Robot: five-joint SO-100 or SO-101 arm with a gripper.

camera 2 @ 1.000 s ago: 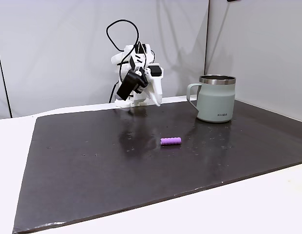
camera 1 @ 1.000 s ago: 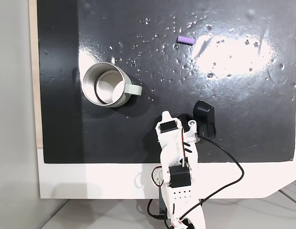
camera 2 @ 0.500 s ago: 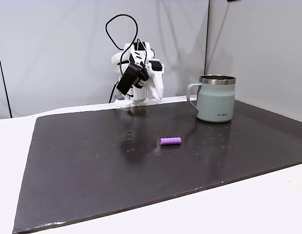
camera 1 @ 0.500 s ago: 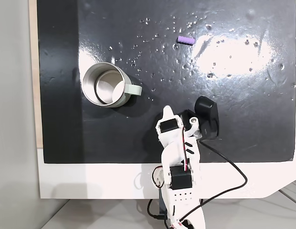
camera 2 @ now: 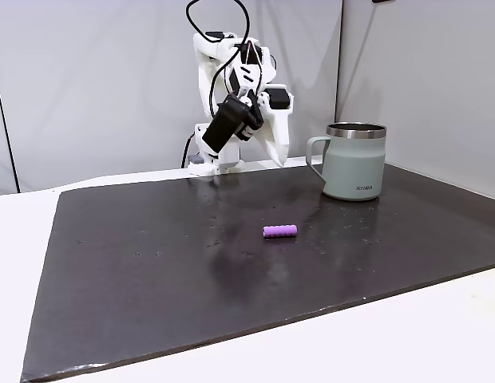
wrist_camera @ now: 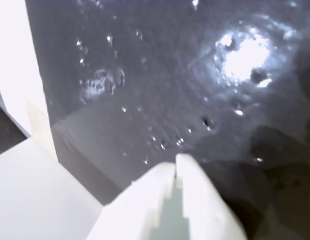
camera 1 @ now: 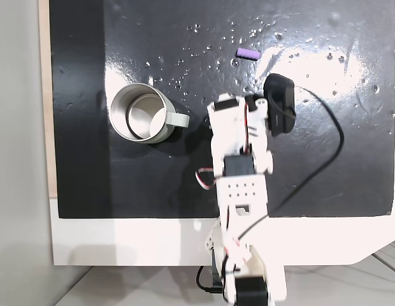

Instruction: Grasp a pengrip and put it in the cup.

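The purple pengrip (camera 1: 247, 53) lies on its side on the black mat, near the far edge in a fixed view from above, and in mid-mat (camera 2: 279, 231) in the side fixed view. The silver cup (camera 1: 162, 131) with its pale grey-green handle stands upright at the left from above, and at the right (camera 2: 355, 167) from the side. My gripper (camera 2: 280, 159) hangs above the mat between cup and pengrip, pointing down, well short of the pengrip. In the wrist view its white fingers (wrist_camera: 176, 164) meet at the tips with nothing between them.
The black mat (camera 1: 325, 159) is glossy, with glare patches and white specks. A white table border (camera 1: 121, 242) runs along the arm's side. A black cable (camera 1: 334, 137) loops from the wrist camera. Open mat lies around the pengrip.
The arm has risen from its folded pose and reached out over the mat toward the pengrip. Cup and pengrip have not moved.
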